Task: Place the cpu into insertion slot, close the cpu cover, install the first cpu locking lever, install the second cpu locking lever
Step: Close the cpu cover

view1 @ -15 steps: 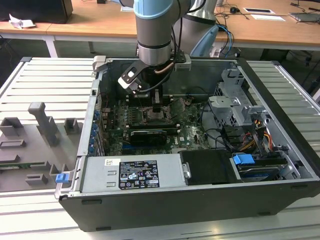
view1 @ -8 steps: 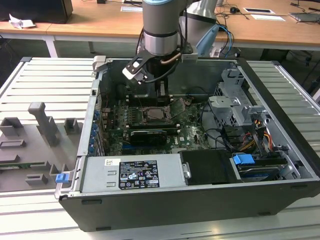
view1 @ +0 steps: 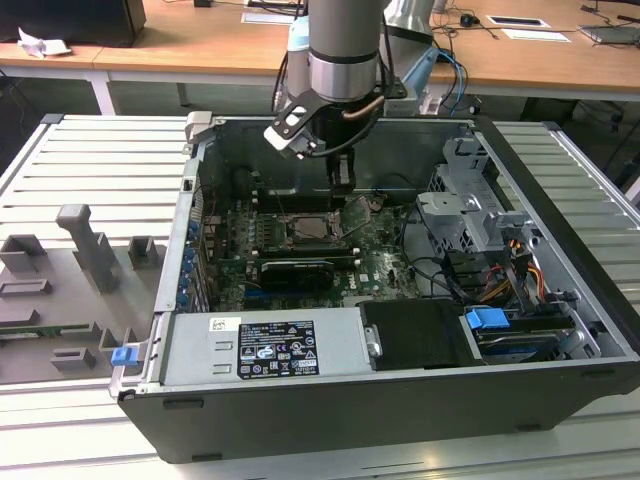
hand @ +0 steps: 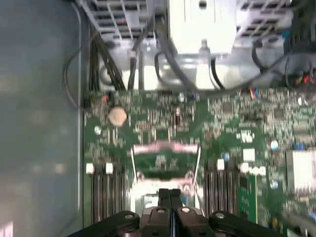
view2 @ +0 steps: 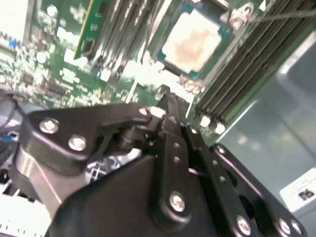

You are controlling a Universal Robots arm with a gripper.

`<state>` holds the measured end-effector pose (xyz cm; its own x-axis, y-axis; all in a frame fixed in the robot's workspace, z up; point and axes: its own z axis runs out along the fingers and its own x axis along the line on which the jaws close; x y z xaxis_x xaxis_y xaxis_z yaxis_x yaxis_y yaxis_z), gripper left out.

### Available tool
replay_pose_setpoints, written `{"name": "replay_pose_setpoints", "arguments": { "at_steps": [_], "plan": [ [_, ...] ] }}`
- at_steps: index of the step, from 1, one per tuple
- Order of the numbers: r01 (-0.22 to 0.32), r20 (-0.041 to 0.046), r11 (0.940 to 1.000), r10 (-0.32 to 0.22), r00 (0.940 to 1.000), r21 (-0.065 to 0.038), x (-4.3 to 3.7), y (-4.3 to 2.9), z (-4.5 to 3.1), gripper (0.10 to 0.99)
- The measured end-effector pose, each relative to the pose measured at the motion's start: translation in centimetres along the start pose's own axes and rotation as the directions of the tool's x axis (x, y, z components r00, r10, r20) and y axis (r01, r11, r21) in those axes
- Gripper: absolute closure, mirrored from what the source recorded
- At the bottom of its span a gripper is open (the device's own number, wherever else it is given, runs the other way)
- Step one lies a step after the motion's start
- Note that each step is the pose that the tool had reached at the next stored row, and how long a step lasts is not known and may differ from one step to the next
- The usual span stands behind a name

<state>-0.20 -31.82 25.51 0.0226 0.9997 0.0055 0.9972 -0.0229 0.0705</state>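
Observation:
The cpu (view2: 191,42) lies flat in the insertion slot (view2: 224,30), its pale silver face up, with green board around it. In the exterior view the insertion slot (view1: 313,228) sits mid-board inside the open computer case. The cpu cover (hand: 166,148) appears to stand raised at the socket's right side, green board showing through its window. My gripper (view2: 170,101) hangs just above the board beside the socket, fingers pressed together with nothing between them. Its black fingertips (hand: 170,193) meet over the socket's edge, and the gripper (view1: 343,178) hangs below the arm's wrist. A thin lever (view2: 279,16) runs past the socket.
Long memory slots (view2: 247,59) flank the socket on both sides. A long black card (view1: 297,270) lies nearer the case front. Cables and a grey drive cage (view1: 470,215) fill the exterior view's right, and the power supply (view1: 265,345) lies at the front. Grey fixtures (view1: 85,250) stand outside the case.

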Motion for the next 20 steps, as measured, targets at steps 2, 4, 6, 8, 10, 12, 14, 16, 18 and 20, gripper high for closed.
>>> {"name": "replay_pose_setpoints", "arguments": {
  "at_steps": [2, 4, 6, 8, 10, 12, 14, 16, 18, 20],
  "plan": [
    [0.0, 0.0, 1.0, 0.0, 1.0, 0.0, 0.02, 0.28, -0.46, 0.98],
    [-0.001, -0.0001, 1.0, 0.001, 1.0, 0.001, 0.03, 0.91, -0.44, 0.98],
    [-0.003, 0.0003, 1.0, 0.003, 1.0, 0.001, 0.04, 1.34, -0.4, 0.98],
    [-0.004, 0.0009, 1.0, 0.004, 1.0, 0.001, 0.05, 2.08, -0.33, 0.98],
    [-0.001, 0.001, 1.0, 0.001, 1.0, 0.001, 0.08, 2.99, -0.24, 0.98],
    [0.014, 0.0, 0.9999, -0.014, 0.9999, 0.001, 0.09, 3.73, -0.17, 0.98],
    [0.02, 0.0014, 0.9998, -0.02, 0.9998, 0.002, 0.17, 4.74, -0.07, 0.98],
    [0.021, 0.0026, 0.9998, -0.021, 0.9998, 0.003, 0.33, 5.45, 0.03, 0.98],
    [0.021, 0.0027, 0.9998, -0.021, 0.9998, 0.004, 0.47, 5.84, 0.11, 0.98],
    [0.022, 0.0024, 0.9998, -0.022, 0.9998, 0.006, 0.6, 6.14, 0.29, 0.98]
  ]
}}
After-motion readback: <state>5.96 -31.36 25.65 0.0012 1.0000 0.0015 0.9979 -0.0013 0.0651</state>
